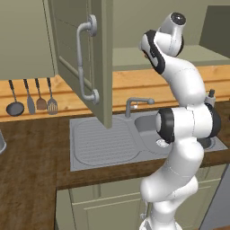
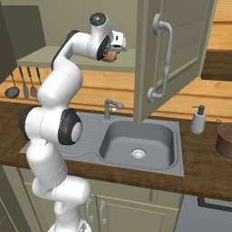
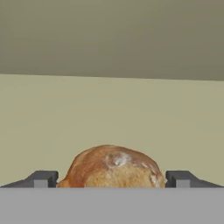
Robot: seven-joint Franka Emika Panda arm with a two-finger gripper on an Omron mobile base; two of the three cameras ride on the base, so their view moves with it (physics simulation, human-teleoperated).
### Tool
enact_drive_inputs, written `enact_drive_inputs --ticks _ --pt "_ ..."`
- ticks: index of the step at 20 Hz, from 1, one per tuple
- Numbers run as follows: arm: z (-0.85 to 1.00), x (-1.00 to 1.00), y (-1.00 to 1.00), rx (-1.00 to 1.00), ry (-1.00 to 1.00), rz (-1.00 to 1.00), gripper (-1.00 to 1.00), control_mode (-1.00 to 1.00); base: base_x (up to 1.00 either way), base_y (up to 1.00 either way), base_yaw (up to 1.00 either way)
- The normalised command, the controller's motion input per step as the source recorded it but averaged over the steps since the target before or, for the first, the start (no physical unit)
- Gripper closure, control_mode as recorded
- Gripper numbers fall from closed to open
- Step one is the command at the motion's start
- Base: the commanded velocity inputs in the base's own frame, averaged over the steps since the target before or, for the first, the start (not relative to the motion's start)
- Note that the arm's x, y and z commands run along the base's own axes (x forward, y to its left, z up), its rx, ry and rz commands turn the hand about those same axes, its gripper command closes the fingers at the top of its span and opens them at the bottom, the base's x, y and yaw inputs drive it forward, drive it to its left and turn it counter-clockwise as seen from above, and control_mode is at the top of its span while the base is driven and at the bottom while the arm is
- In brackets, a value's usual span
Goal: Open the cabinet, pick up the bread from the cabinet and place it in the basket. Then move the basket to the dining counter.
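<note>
Sage-green panelled wall cabinet [image 2: 174, 59] stands wide open, so that step looks done. Up at the shelf, the white arm's two-finger gripper [image 2: 113, 53] has its jaws set either side of the crusty golden-brown bread lump [image 3: 113, 167], apparently clamped on it. Round brown basket [image 2: 224, 139] waits on the dark wood table by the sink; drop-off and carry to the dining counter remain.

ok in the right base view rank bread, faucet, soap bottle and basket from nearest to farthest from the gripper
1. bread: between the fingers of the gripper, up by the cabinet shelf.
2. faucet: below the gripper, at the back of the sink.
3. soap bottle: on the worktop, right of the sink.
4. basket: at the far right edge, past the soap bottle.
</note>
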Motion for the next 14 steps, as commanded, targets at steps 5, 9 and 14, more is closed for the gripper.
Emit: enact_drive_inputs --ticks 5,9,14 --pt "-0.11 0.04 0.00 0.00 -0.02 0.00 1.00 -1.00 0.00 0.00 0.00" --pt "-0.06 -0.11 0.00 -0.01 -0.06 0.00 1.00 -1.00 0.00 0.00 0.00" --pt "-0.01 -0.85 0.08 -0.02 -0.14 0.00 1.00 -1.00 0.00 0.00 0.00"
